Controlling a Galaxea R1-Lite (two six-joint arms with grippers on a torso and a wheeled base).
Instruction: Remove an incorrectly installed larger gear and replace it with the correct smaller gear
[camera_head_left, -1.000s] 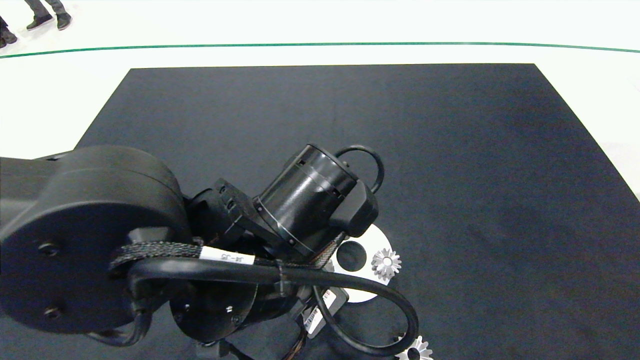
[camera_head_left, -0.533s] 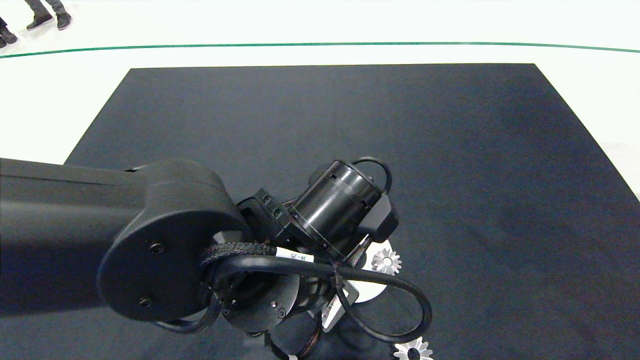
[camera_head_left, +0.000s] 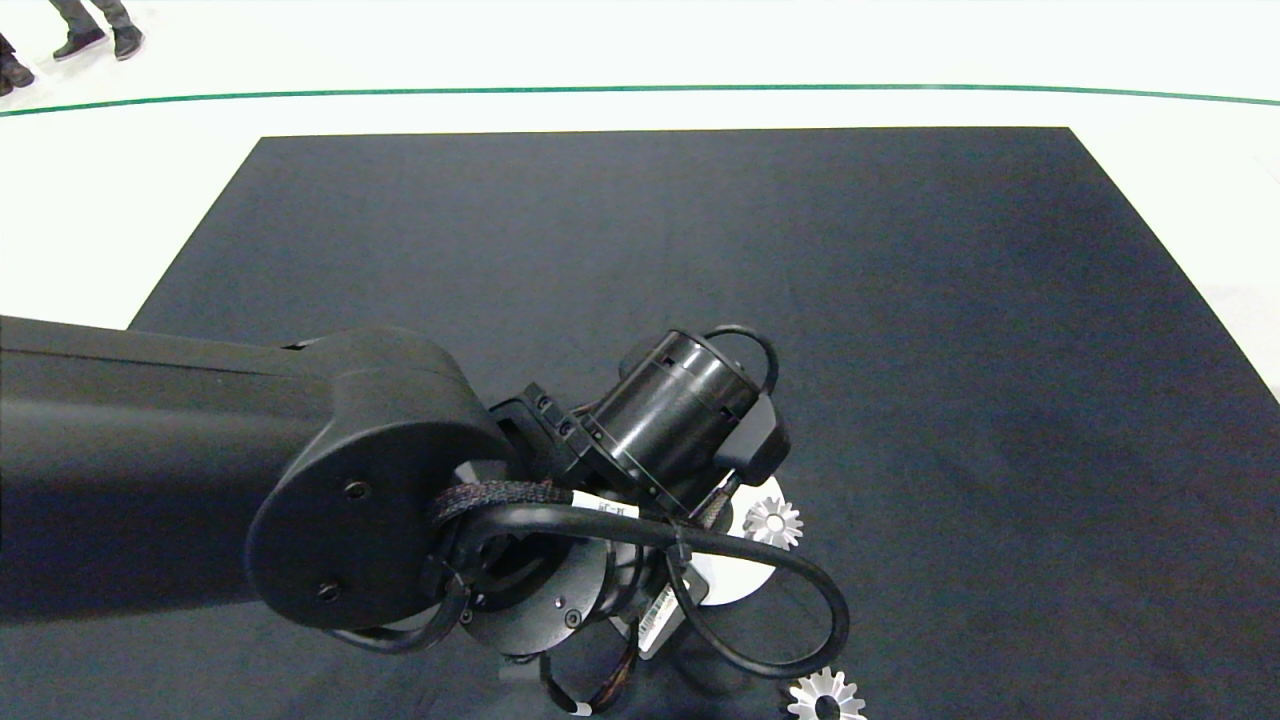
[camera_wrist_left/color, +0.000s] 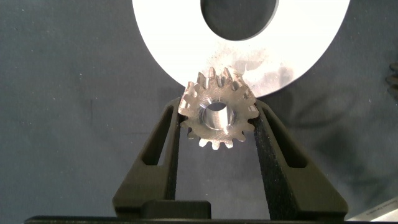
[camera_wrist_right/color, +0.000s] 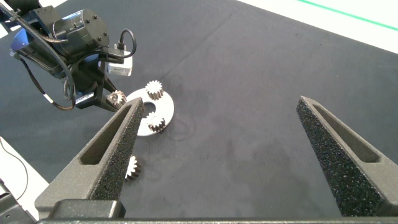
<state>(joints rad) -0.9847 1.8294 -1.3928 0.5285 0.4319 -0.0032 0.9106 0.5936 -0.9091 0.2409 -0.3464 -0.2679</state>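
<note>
left tool (camera_wrist_left/color: 217, 121) grips smaller gear (camera_wrist_left/color: 217, 117), apparently hidden overhead.

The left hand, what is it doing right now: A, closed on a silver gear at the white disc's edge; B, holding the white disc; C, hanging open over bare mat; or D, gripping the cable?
A: the left hand has its fingers pressed against both sides of the smaller gear at the rim of the white disc.

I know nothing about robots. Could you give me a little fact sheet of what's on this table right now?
Left gripper: shut on the smaller gear, at the white disc rim
Right gripper: open, idle, high above the black mat
Larger gear: lying on the mat, off the disc
Another silver gear: on the disc
</note>
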